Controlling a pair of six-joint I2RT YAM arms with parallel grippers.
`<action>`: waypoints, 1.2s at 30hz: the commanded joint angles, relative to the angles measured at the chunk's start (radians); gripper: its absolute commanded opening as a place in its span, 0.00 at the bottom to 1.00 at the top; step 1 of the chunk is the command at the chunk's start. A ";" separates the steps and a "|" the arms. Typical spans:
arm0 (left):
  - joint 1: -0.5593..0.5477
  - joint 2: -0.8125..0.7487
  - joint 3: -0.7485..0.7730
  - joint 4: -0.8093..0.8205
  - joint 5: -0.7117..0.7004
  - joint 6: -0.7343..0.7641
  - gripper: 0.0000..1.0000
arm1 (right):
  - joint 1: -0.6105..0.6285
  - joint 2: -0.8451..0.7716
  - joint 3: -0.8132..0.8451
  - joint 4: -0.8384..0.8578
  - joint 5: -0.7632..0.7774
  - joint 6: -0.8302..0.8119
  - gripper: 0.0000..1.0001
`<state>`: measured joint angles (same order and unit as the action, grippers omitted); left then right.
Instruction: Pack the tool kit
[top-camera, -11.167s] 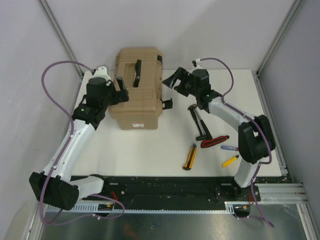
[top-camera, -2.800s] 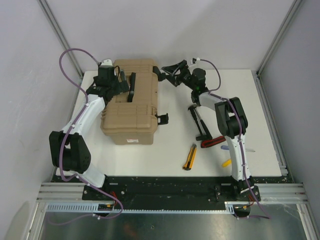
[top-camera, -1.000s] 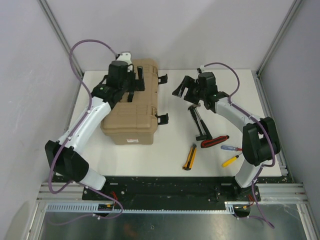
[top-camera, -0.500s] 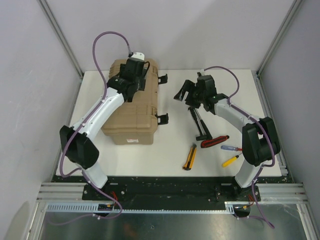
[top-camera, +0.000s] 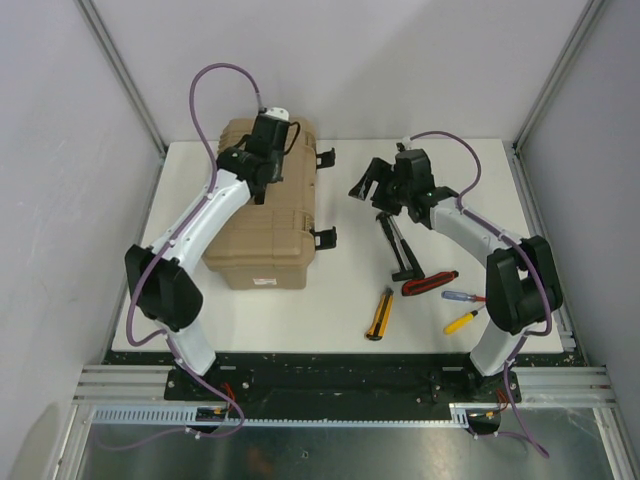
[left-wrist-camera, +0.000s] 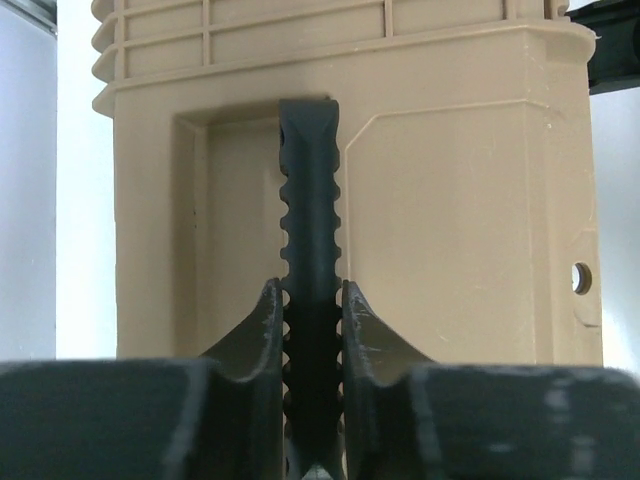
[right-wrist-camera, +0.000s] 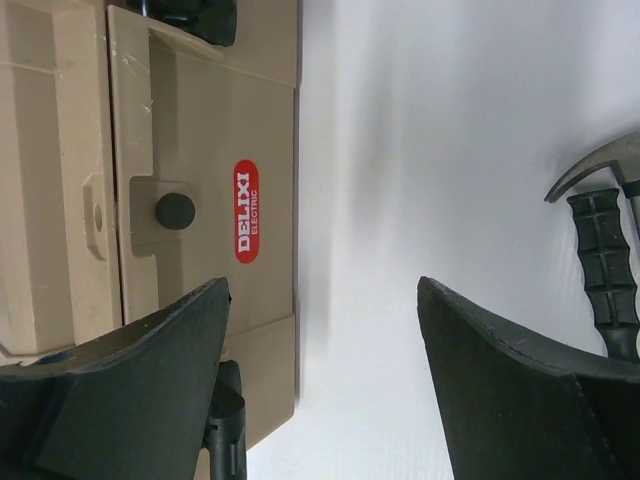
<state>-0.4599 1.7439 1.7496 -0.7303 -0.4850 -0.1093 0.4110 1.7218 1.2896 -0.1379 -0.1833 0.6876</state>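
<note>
The tan tool case (top-camera: 262, 222) lies shut at the table's back left, its two black latches (top-camera: 326, 158) sticking out to the right. My left gripper (top-camera: 259, 180) reaches over the lid. In the left wrist view its fingers (left-wrist-camera: 262, 322) are shut on the ribbed black handle (left-wrist-camera: 308, 190), gripper (left-wrist-camera: 312, 300) pressed on both sides. My right gripper (top-camera: 365, 183) hangs open above bare table between the case and the hammer (top-camera: 398, 245). The right wrist view shows the gripper (right-wrist-camera: 322, 300) holding nothing, with the case's side (right-wrist-camera: 200, 120) on the left and the hammer (right-wrist-camera: 600, 240) on the right.
On the table right of the case lie red-handled pliers (top-camera: 430, 283), a yellow-and-black utility knife (top-camera: 379, 313), a blue-and-red screwdriver (top-camera: 462, 297) and a yellow one (top-camera: 460, 321). A red label (right-wrist-camera: 245, 212) marks the case's side. Frame posts stand at the back corners.
My left gripper has swung across onto the case's lid and shut on the handle. The right gripper has shifted only slightly and stays open.
</note>
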 joint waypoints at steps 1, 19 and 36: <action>0.020 -0.025 0.076 0.000 0.075 0.005 0.03 | 0.008 -0.056 -0.002 0.015 0.033 0.001 0.80; 0.088 -0.183 0.200 0.000 0.388 -0.201 0.00 | 0.047 -0.105 -0.002 0.037 0.056 -0.087 0.84; 0.265 -0.273 0.202 0.000 0.518 -0.281 0.00 | 0.236 -0.069 0.067 0.030 0.177 -0.206 0.96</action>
<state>-0.2401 1.6157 1.8420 -0.8932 -0.0368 -0.3420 0.5907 1.6630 1.2911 -0.1013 -0.0746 0.5419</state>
